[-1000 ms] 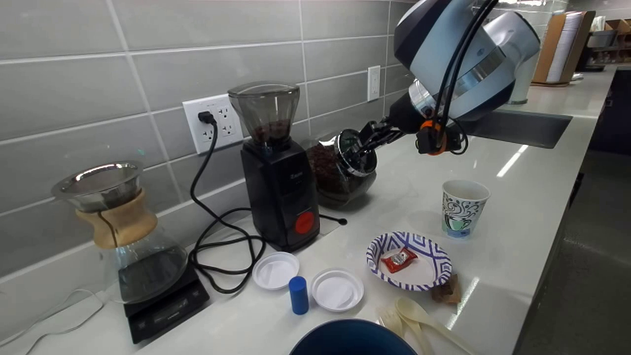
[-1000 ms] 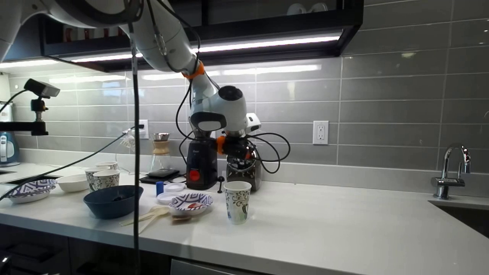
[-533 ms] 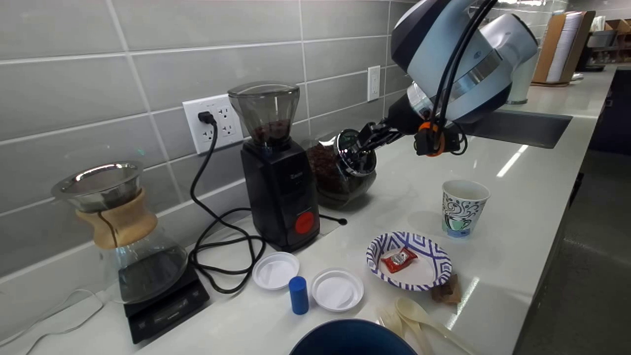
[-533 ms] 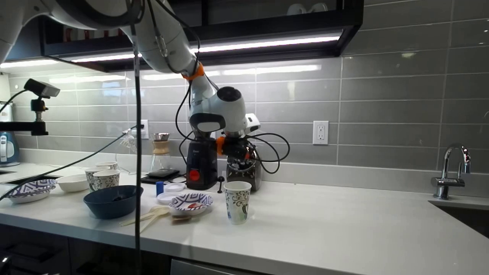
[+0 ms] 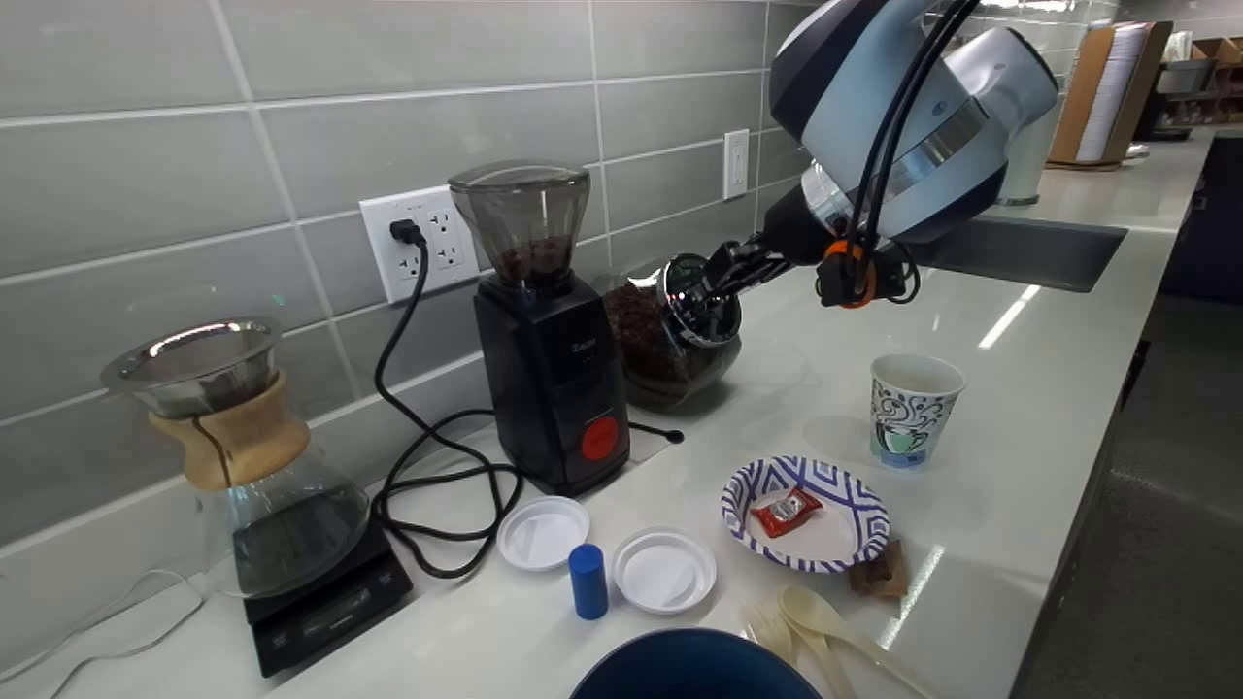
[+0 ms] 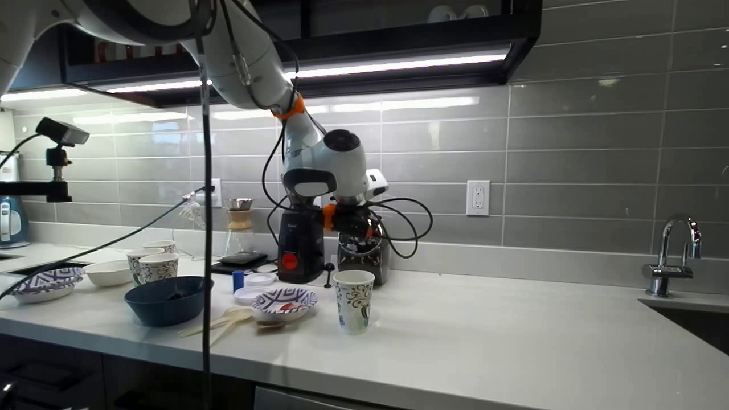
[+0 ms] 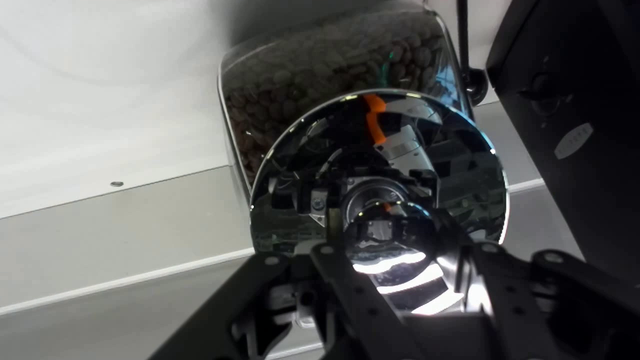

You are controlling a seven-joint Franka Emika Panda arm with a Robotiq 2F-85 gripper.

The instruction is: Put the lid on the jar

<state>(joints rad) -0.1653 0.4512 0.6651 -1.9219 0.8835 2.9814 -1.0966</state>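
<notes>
The clear glass jar (image 5: 655, 354) of dark brown beans stands beside the grinder, its slanted mouth facing the arm. It also shows in an exterior view (image 6: 376, 265) and the wrist view (image 7: 320, 65). The lid is a shiny mirror-like disc with a round knob; in the wrist view (image 7: 465, 165) it covers the mouth area. In an exterior view the lid (image 5: 717, 332) lies at the jar's mouth; I cannot tell whether it is fully seated. My gripper (image 5: 707, 284) has its fingers on both sides of the knob, closed on it, also in the wrist view (image 7: 390, 235).
The black coffee grinder (image 5: 554, 379) stands close beside the jar. A patterned cup (image 5: 915, 410), a patterned plate (image 5: 806, 515), white discs (image 5: 664, 571) and a blue cap (image 5: 588, 582) are nearer the front. A glass carafe (image 5: 282, 515) stands further along the wall. The tiled wall (image 5: 670, 209) is behind.
The arm and wrist have shifted very slightly to the left in an exterior view. The lid and the jar look nearly unmoved, and the gripper keeps its hold on the knob.
</notes>
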